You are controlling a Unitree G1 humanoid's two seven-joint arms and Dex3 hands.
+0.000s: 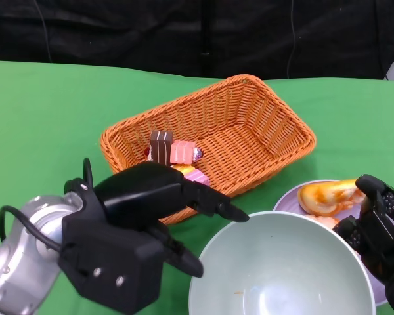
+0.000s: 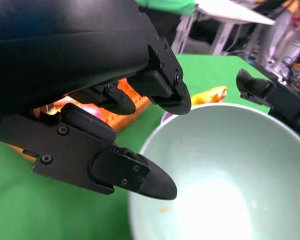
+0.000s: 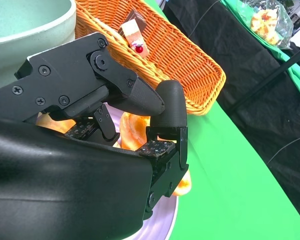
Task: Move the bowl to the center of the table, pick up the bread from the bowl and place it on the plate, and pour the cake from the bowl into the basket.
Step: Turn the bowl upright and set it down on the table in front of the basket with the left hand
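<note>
Green tabletop [image 1: 46, 111] carries basket [image 1: 262, 121] with cakes [image 1: 173, 152], plate [image 1: 290, 195] with bread [image 1: 328, 195], empty bowl [image 1: 282, 269] at near edge. Left hand [image 1: 144, 216] spread and right hand [image 1: 374, 230] nearly closed, holding nothing.

No readable text, labels, brands, numbers or signs in any view.

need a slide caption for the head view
Empty pale green bowl between both robot hands, cake pieces in the wicker basket, bread on the plate.
</note>
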